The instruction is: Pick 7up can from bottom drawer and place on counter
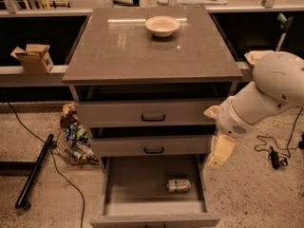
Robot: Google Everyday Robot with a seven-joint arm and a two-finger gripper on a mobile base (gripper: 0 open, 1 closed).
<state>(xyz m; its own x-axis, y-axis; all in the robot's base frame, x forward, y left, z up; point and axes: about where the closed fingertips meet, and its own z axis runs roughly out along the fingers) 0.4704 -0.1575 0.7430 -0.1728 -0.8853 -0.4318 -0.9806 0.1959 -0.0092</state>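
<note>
The 7up can (178, 185) lies on its side on the floor of the open bottom drawer (135, 186), toward its right side. My gripper (217, 156) hangs at the end of the white arm (266, 96), just outside the drawer's right wall, above and to the right of the can, apart from it. It holds nothing that I can see. The counter (137, 49) tops the cabinet, with a cream bowl (162, 25) near its back edge.
Two closed drawer fronts (153, 118) sit above the open drawer. A bag of litter (73, 139), a black pole (33, 172) and a cable lie on the floor at left. A cardboard box (33, 58) sits on the left ledge. Cables (273, 153) lie at right.
</note>
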